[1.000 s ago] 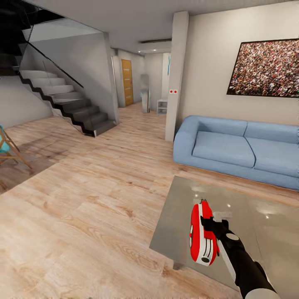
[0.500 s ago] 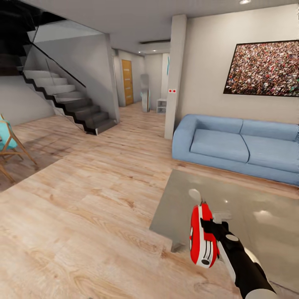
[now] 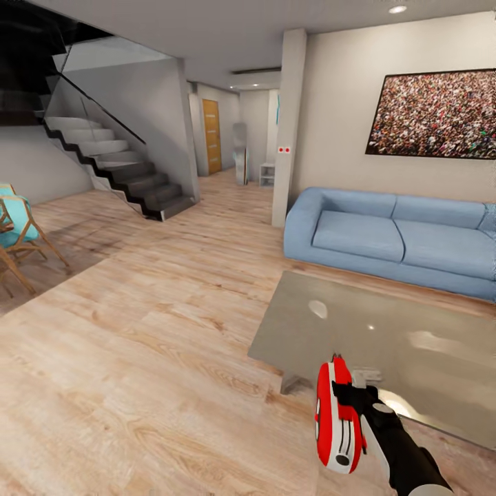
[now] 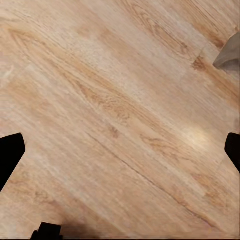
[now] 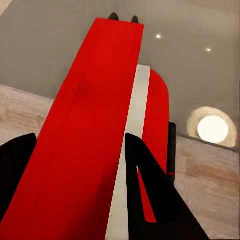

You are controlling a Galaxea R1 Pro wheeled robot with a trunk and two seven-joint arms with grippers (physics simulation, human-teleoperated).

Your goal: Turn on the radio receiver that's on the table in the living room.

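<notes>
The red radio receiver (image 3: 336,420) with white stripes is held edge-on in the air by my right gripper (image 3: 346,394), which is shut on it. It hangs over the wooden floor just in front of the near edge of the glossy grey table (image 3: 386,331). In the right wrist view the radio receiver (image 5: 95,130) sits between the black fingers (image 5: 155,200), with the table (image 5: 200,70) behind it. Its dial is turned away and hidden. My left gripper (image 4: 120,150) is open over bare floor, its fingertips (image 4: 10,155) far apart.
A blue sofa (image 3: 393,238) stands behind the table, under a large wall picture (image 3: 434,114). A white pillar (image 3: 289,127) is left of the sofa. A staircase (image 3: 117,172) rises at the back left, and a wooden chair with a turquoise seat (image 3: 17,227) is at the far left.
The whole view has shifted: the camera has drawn back from the table and more of the chair shows. The radio stays in my right gripper, now over the floor rather than the table corner.
</notes>
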